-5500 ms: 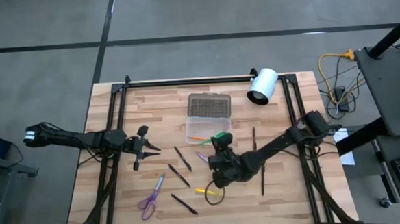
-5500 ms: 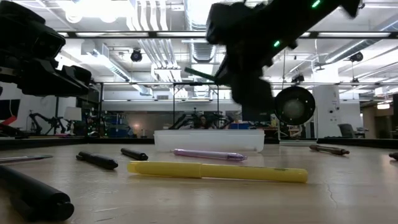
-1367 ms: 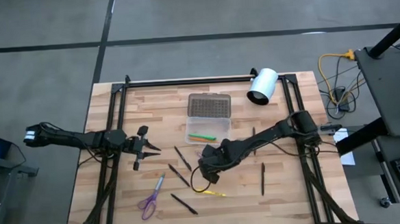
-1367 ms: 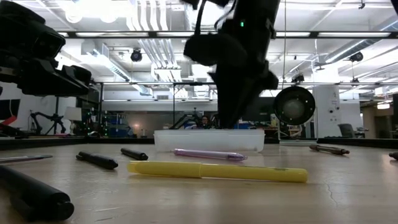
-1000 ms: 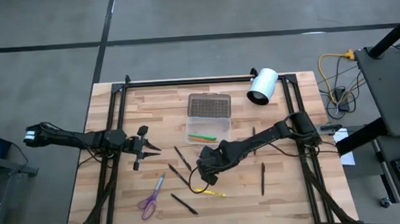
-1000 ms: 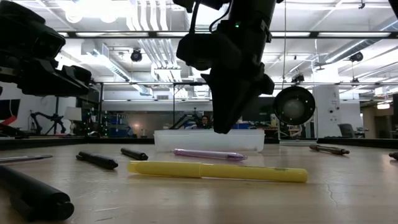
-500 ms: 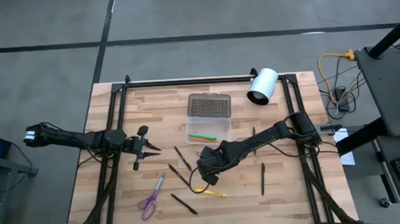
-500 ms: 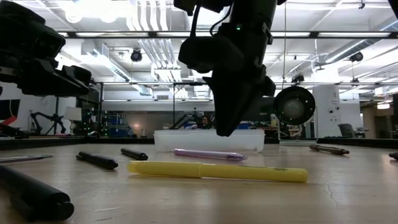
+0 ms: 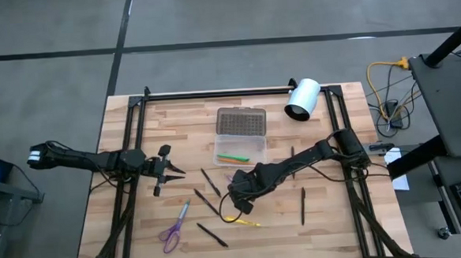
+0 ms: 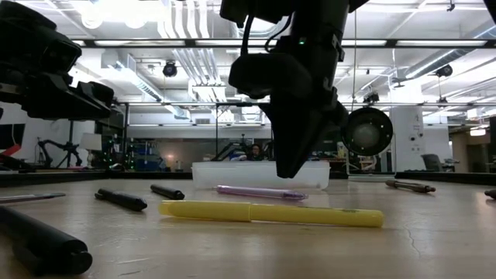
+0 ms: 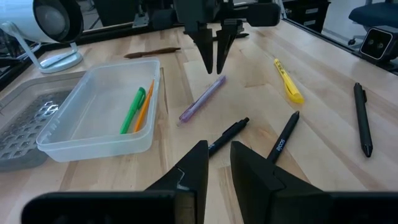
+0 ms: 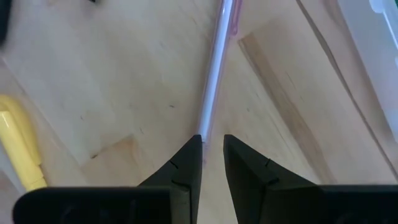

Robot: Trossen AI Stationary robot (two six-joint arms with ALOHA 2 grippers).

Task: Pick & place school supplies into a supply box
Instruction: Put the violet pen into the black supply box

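Observation:
The lilac pen (image 11: 202,99) lies flat on the wooden table just in front of the clear supply box (image 11: 93,118). A green pen (image 11: 134,109) and an orange one (image 11: 144,106) lie inside the box. My right gripper (image 11: 216,67) points down over the lilac pen (image 12: 214,74). Its fingers stand a little apart, one to each side of the pen's line, and its tips (image 10: 291,172) hang clear above the pen (image 10: 260,191). My left gripper (image 9: 177,171) waits open at the table's left, holding nothing.
A yellow highlighter (image 9: 242,221) lies just on the near side of the right gripper. Black pens (image 9: 210,183), (image 9: 212,235) and purple scissors (image 9: 174,227) lie to the left, a brown pen and a black one, (image 9: 302,206) to the right. The box's lid (image 9: 240,120) lies open behind it. A white cylinder (image 9: 302,99) stands far right.
My right gripper's fingertips have drifted slightly toward the table's near edge and sunk a little toward the lilac pen. They stay clear of it. The gap between the fingers has widened slightly. Nothing on the table has moved.

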